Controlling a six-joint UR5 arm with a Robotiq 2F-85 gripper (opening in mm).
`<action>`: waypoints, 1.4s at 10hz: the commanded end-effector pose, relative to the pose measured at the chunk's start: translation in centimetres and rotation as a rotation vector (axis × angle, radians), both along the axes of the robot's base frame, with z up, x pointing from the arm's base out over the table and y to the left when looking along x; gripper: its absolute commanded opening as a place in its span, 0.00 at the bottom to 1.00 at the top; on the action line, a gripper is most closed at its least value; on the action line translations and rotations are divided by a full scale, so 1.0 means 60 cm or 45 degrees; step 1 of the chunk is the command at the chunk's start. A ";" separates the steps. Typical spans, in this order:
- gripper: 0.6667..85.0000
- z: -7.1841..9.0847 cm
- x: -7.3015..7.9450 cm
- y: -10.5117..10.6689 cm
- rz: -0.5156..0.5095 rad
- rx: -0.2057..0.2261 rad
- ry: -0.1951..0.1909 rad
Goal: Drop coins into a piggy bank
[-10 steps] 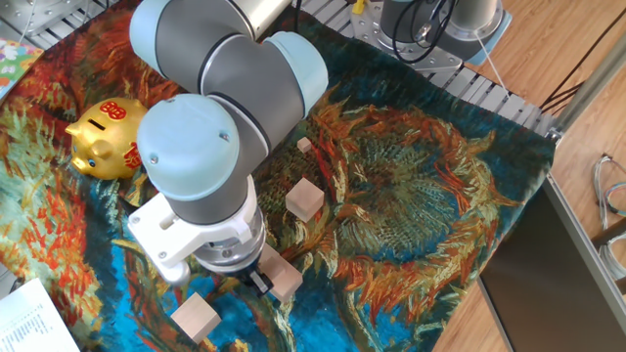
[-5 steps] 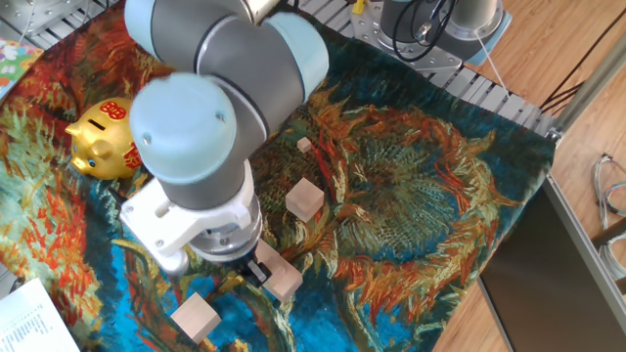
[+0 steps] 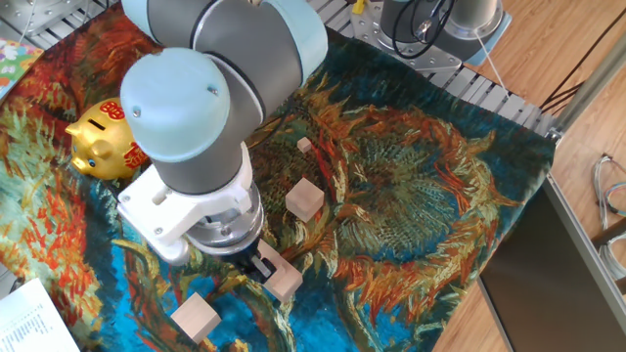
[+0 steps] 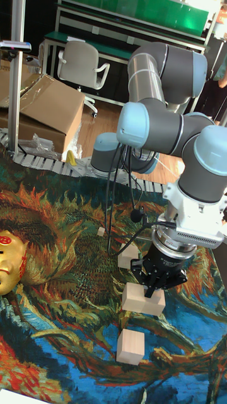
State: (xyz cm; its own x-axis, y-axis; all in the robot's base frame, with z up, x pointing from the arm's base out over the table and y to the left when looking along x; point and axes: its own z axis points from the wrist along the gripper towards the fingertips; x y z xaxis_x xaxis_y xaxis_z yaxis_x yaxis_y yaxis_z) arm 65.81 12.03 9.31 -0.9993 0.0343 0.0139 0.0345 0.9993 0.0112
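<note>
The gold piggy bank (image 3: 101, 143) with red markings stands at the cloth's left side, and only its edge shows in the tall fixed view (image 4: 9, 259). My gripper (image 3: 260, 265) hangs at the front of the cloth, well to the right of the bank. It points down just over a pale wooden block (image 4: 144, 299). In the tall fixed view the dark fingers of the gripper (image 4: 152, 288) meet at their tips, so it looks shut. No coins can be made out; the arm hides much of the spot.
More wooden blocks lie around: one in front (image 3: 196, 316), one behind (image 3: 304, 199), a tiny one farther back (image 3: 304, 145). A white paper (image 3: 29, 321) lies at the front left corner. The table edge and a metal rail (image 3: 587, 83) are at the right.
The arm's wrist and elbow have swung a little to the left and up. The gripper stays over the same block, and the bank and blocks have not moved.
</note>
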 end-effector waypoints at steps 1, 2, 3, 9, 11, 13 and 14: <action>0.01 0.009 -0.012 -0.030 0.131 -0.012 0.003; 0.01 0.015 -0.026 -0.075 0.232 -0.032 0.001; 0.01 0.019 -0.031 -0.096 0.297 -0.028 -0.008; 0.01 0.022 -0.024 -0.129 0.224 -0.069 -0.057; 0.01 0.041 -0.048 -0.237 0.391 -0.050 -0.036; 0.01 0.045 -0.053 -0.243 0.420 -0.027 -0.051; 0.01 0.043 -0.047 -0.238 0.381 -0.042 -0.061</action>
State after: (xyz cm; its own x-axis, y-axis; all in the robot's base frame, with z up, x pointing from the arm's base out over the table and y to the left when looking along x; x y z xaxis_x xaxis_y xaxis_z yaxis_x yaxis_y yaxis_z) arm 63.22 -0.83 11.50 -0.9682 -0.2496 -0.0152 -0.2490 0.9679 -0.0344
